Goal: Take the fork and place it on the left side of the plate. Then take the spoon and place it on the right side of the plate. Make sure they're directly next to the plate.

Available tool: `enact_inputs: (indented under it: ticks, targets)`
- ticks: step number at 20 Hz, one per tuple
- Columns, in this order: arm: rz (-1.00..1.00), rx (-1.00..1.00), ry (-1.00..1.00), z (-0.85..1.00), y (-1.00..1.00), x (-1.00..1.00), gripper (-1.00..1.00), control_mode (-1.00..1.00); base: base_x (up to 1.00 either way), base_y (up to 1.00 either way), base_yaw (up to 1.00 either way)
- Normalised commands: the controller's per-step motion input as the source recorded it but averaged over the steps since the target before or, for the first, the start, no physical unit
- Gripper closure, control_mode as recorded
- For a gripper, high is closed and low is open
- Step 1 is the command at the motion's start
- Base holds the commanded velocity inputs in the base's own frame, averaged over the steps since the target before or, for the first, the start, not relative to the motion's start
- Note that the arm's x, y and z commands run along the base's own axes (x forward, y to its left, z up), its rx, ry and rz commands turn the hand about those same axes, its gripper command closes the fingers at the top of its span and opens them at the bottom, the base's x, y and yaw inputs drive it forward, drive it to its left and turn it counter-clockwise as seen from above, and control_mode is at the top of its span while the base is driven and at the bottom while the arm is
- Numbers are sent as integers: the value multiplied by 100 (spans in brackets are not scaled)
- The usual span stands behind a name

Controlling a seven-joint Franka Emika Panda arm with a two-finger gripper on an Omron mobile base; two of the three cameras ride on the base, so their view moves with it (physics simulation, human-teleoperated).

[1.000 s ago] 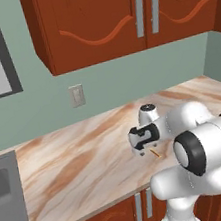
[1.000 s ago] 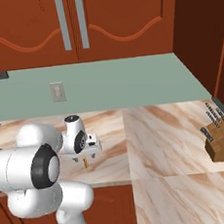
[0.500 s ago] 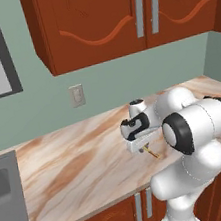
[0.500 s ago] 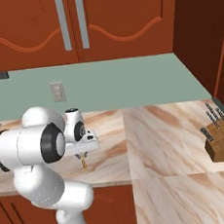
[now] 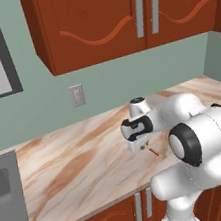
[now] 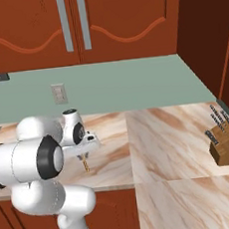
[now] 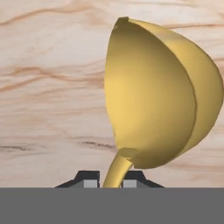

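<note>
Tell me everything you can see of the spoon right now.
The spoon has a round, deep, bright yellow bowl and a thin golden-brown handle, smooth and matte. In the hand view the bowl stands up close to the camera while the handle runs down between the fingertips of the gripper, which is shut on it. Behind it lies the marble counter. From the base views its handle end pokes out below the gripper.

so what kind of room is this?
A simulated home kitchen, most likely: marble-look counter, red-brown wall cabinets above it, and a knife block at the right.
</note>
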Motion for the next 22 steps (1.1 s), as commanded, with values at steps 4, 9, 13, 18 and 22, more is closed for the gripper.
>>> enact_inputs:
  ticks: [4,9,13,18,22]
  targets:
    - [10,0,-21,61,0,-54,100,-100,0,0,0]
    - [7,2,-7,76,12,-43,100,-100,0,0,0]
    - [7,5,0,73,15,-56,100,-100,0,0,0]
    - [9,2,0,67,24,-53,100,-100,0,0,0]
    - [10,0,-1,61,30,-42,100,-100,0,0,0]
